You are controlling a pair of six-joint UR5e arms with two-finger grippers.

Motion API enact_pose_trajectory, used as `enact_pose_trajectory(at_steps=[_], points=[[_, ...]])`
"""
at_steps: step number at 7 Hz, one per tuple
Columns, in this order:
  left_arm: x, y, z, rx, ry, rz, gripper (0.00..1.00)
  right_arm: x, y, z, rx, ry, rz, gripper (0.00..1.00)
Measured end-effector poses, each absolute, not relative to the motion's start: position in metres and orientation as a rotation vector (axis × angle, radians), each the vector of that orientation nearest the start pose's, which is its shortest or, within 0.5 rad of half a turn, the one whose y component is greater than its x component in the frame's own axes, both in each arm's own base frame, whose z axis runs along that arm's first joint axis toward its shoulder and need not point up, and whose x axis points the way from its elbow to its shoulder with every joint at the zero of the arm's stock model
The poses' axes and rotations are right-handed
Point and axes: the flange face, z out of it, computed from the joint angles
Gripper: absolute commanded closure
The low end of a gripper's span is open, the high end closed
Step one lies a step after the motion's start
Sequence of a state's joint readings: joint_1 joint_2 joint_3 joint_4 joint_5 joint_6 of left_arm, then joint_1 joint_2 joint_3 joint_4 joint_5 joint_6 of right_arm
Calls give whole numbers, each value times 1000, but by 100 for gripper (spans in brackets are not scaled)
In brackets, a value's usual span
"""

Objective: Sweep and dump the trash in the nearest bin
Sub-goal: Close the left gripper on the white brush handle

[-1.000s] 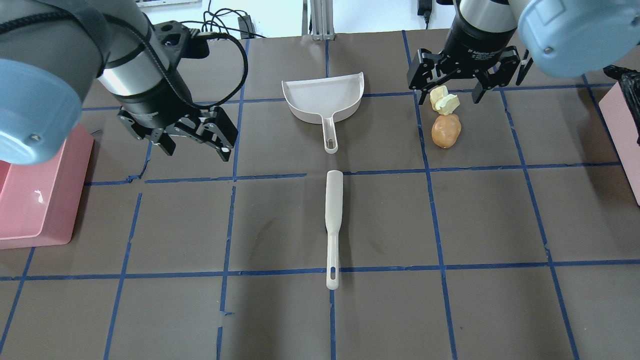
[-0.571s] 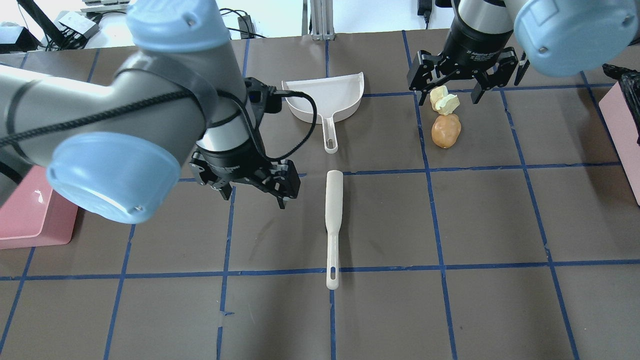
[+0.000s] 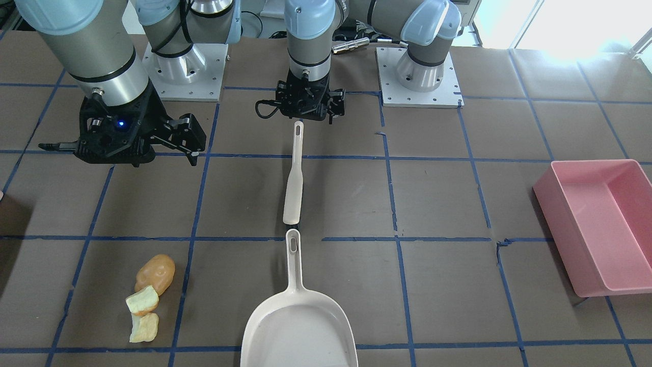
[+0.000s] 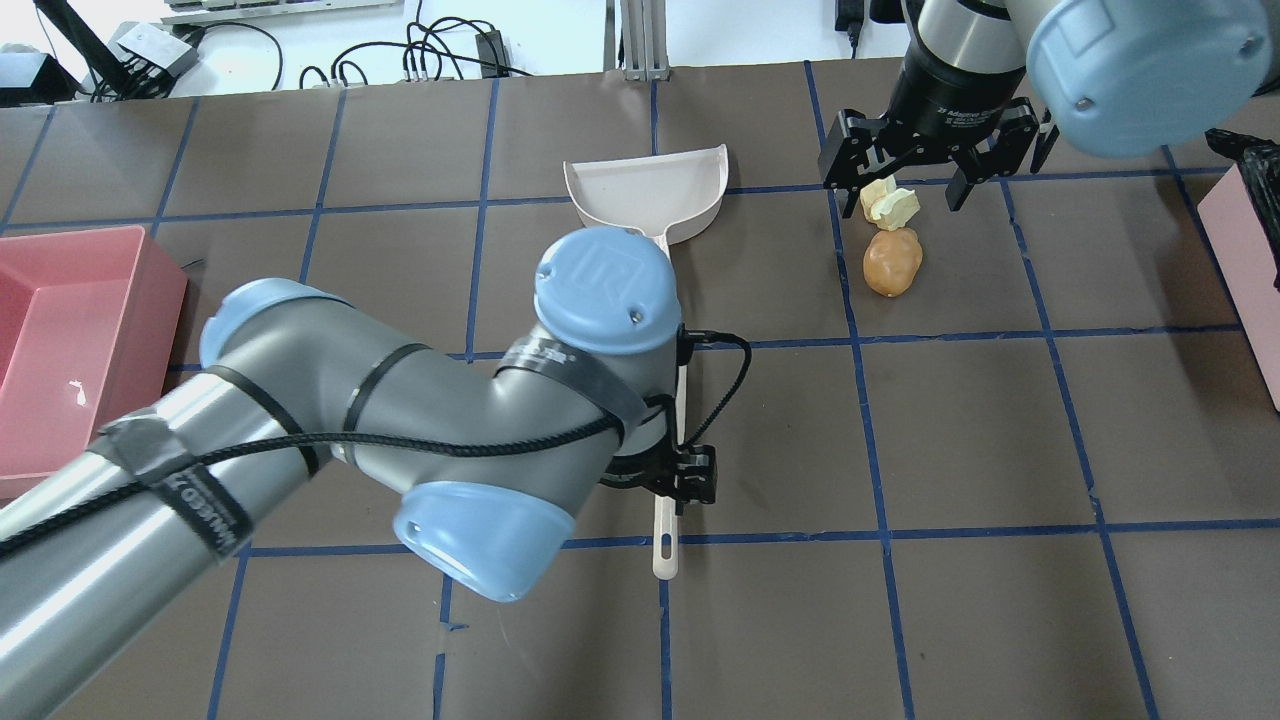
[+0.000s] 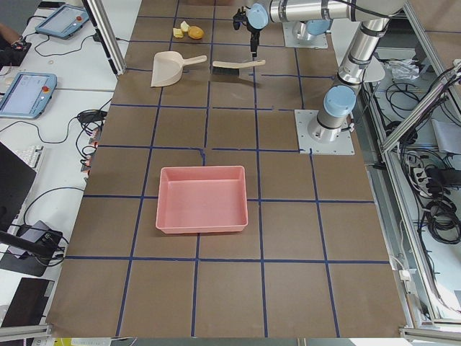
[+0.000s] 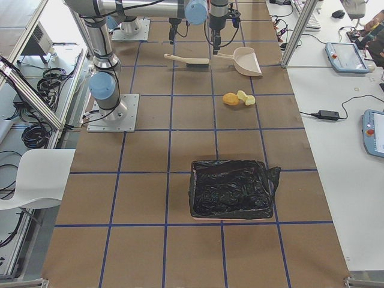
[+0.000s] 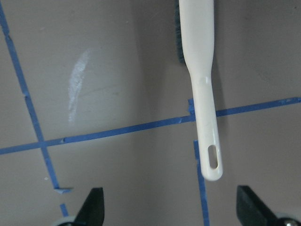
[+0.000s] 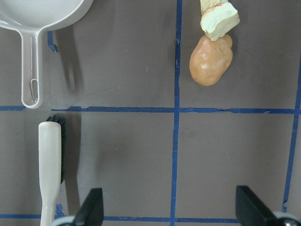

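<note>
Left jaws spread over brush [image 3: 294, 176] handle, robot-side of dustpan [image 4: 640, 190]. Right jaws spread above trash [image 4: 890, 258], right of dustpan. I fear handle-tip pinch: brush pivots, slips, scatters trash away from dustpan.

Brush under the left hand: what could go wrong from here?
1. The brush handle lies off-centre between the fingers of the open left hand, near its very end. Closing could twist it or give a weak, tip-end hold.
2. Its bristle end nearly meets the dustpan handle, so a swing on lifting may knock the dustpan.
3. The orange lump looks rounded and might roll away when swept.
</note>
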State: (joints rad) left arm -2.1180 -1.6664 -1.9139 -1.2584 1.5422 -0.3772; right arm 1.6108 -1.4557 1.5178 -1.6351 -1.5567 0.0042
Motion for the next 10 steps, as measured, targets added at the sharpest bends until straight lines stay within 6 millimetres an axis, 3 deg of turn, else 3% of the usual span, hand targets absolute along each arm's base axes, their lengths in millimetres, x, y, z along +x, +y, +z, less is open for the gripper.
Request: enact_pose_trajectory(at_steps=[2,3,6,8,10], points=[[-401,-329,256,323,3071,218,1,156,-534,460,-62,3128,0,0],[-407,-325,242,340,3061,244,2,156,-534,460,-62,3128,0,0],[-403,-313,219,353,3047,257,2,157,-534,460,-65,3127,0,0],[-401,-310,217,361,3055,236,10,158,-534,460,-67,3127,1,0],[-400,-310,218,365,3057,229,45,159,-533,460,-67,3122,-1,0]])
